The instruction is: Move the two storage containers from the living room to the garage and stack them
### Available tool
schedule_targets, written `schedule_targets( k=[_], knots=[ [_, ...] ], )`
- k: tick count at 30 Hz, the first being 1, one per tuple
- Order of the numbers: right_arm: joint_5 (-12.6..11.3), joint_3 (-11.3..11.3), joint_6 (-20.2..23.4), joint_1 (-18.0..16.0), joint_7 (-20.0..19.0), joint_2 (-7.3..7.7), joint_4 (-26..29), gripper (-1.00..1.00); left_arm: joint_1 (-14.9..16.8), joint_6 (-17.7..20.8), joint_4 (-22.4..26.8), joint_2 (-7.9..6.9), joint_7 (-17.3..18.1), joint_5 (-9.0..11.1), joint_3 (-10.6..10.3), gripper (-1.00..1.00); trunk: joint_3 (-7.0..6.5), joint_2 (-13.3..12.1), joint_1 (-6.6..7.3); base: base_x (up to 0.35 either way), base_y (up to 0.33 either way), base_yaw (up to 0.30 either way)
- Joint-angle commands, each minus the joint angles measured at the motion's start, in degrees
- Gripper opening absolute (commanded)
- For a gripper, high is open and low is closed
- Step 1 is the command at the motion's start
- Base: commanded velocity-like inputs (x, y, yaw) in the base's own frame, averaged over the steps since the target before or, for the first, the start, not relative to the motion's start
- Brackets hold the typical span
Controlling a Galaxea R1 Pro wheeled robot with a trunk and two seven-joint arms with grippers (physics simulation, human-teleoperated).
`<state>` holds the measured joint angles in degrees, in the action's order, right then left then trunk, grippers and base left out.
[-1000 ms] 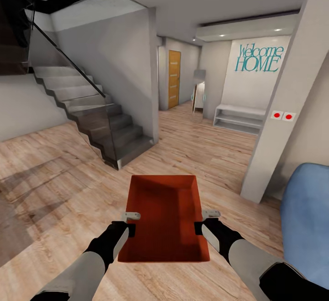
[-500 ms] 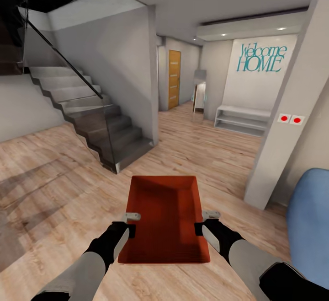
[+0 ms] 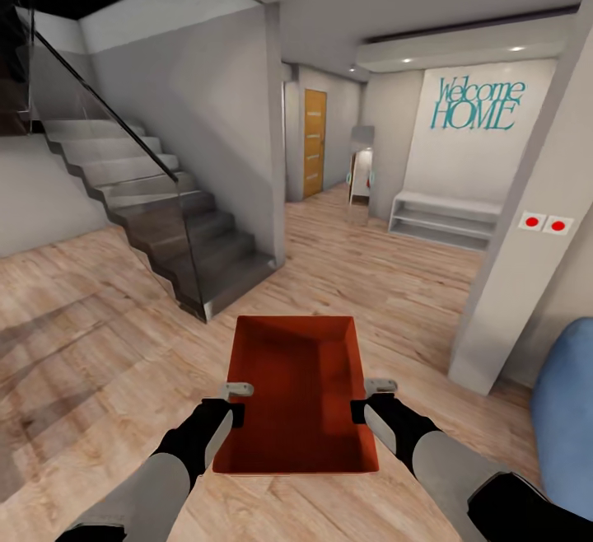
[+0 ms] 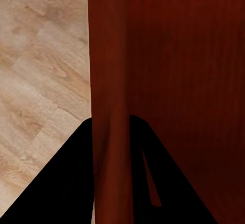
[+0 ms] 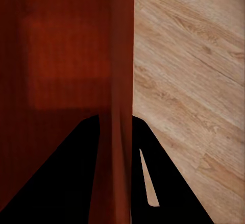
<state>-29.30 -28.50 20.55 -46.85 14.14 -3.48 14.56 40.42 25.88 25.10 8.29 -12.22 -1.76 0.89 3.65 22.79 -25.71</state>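
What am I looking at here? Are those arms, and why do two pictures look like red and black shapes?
It is a simulated wheeled robot with two arms. The big picture comes from a camera on its head: the left gripper and right gripper each pinch a side wall of an open orange-red bin, carried above the wood floor. Ahead are stairs, a wooden door and a "Welcome HOME" wall sign. The two small pictures come from cameras near each gripper: the black wedges are fingers straddling the bin's wall.

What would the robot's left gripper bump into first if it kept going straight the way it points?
Probably the wood floor. The left gripper is clamped on the storage container wall, and past that wall's edge floor lies ahead.
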Motion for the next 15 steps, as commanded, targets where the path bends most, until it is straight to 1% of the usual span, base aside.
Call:
schedule_targets(
  k=[1,7,9,15],
  knots=[
    [-1.2,-2.2,0.1,-0.1,0.4,0.04,1.0,-1.00,0.0,2.9,-1.9,-0.73,-0.4,-0.8,-0.7,-1.00,0.13,0.1,-0.07,0.321,0.000,0.000],
    [-1.2,-2.3,0.1,-0.1,0.4,0.04,1.0,-1.00,0.0,2.9,-1.9,-0.73,-0.4,-0.7,-0.7,-1.00,0.13,0.1,-0.07,0.322,0.000,0.000],
    [-1.2,-2.2,0.1,-0.1,0.4,0.05,1.0,-1.00,0.0,2.9,-1.9,-0.73,-0.4,-0.7,-0.6,-1.00,0.13,0.1,-0.07,0.322,0.000,-0.066],
    [-1.2,-2.2,0.1,-0.1,0.5,0.04,1.0,-1.00,0.0,3.0,-1.9,-0.73,-0.4,-0.7,-0.7,-1.00,0.13,0.1,-0.07,0.321,0.000,-0.210]
  ],
)
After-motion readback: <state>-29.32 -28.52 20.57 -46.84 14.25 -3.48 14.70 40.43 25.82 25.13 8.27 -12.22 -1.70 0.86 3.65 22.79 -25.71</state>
